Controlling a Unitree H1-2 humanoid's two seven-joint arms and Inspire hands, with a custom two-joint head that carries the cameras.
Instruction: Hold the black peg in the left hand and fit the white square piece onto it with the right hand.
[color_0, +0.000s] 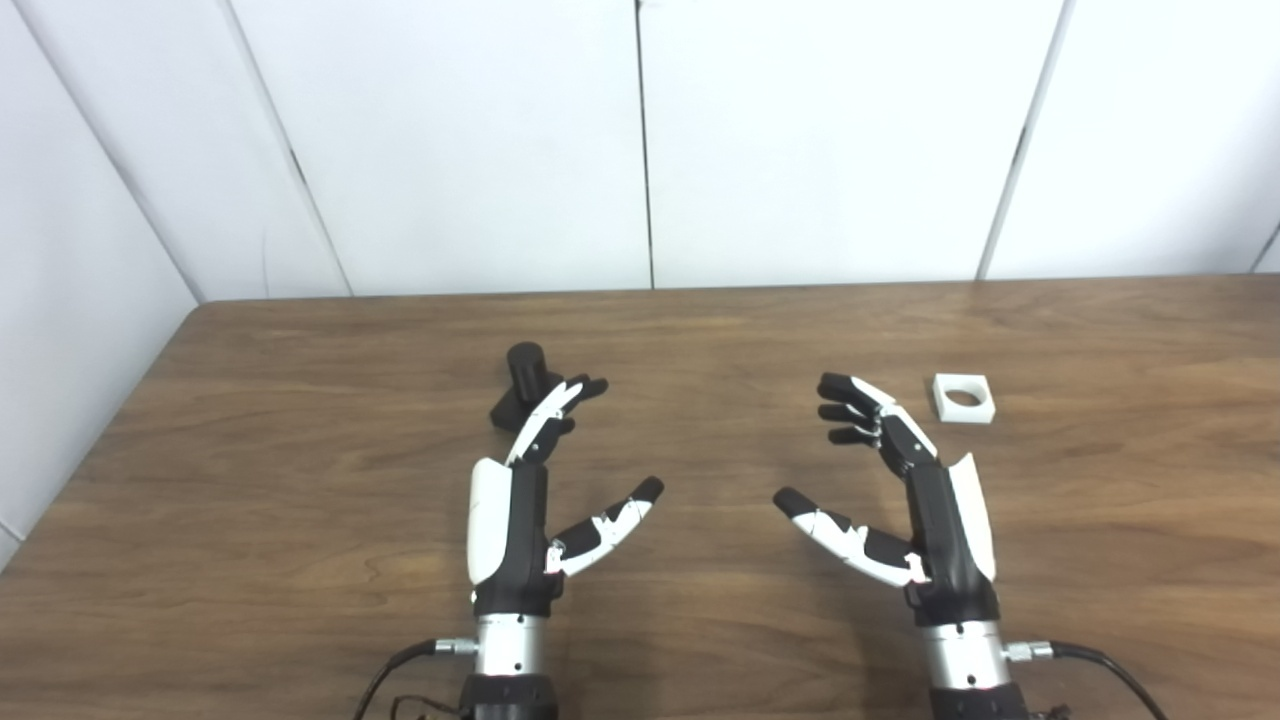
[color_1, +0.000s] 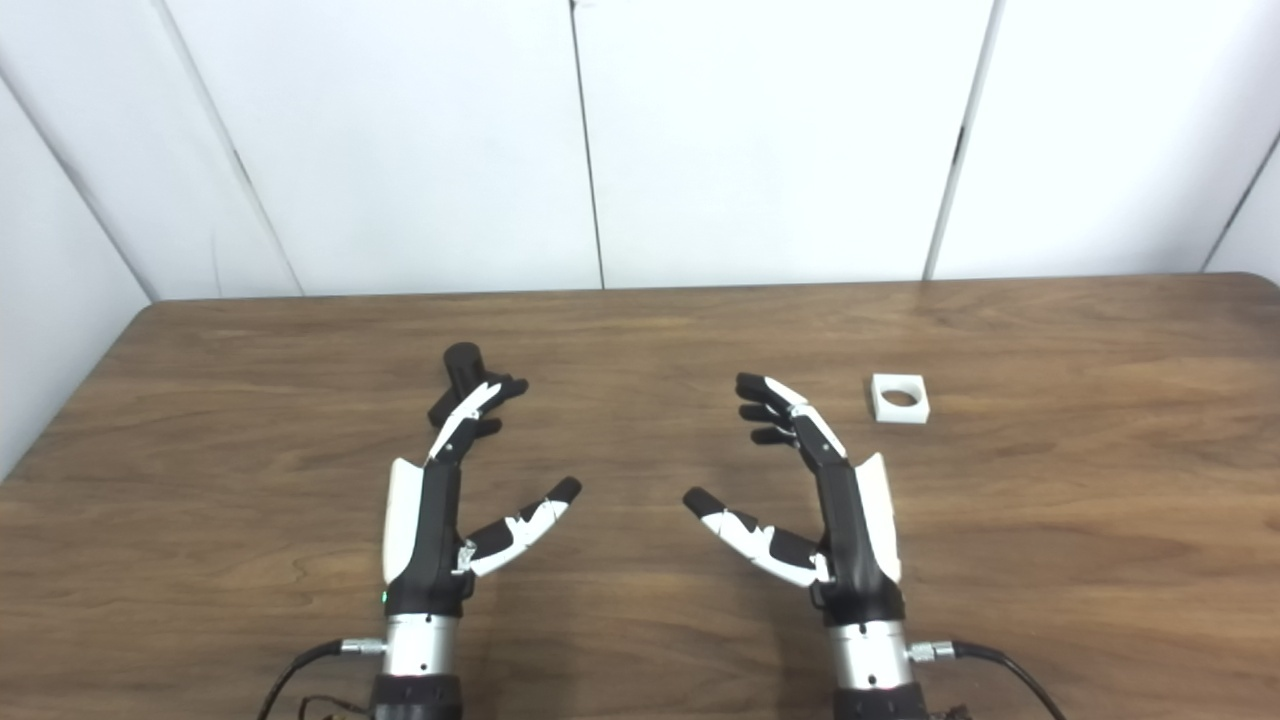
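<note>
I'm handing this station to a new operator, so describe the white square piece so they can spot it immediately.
Start at the wooden table and look to its right half, beyond the open right hand. Just past and right of that hand's fingertips, untouched, lies the white square piece. It is the only white loose part, a flat block with a round hole through it, unlike the black peg by the left hand.

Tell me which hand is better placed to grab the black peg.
Left. The left hand is open with fingertips beside the black peg; the right hand, also open, sits near the white square piece.
</note>
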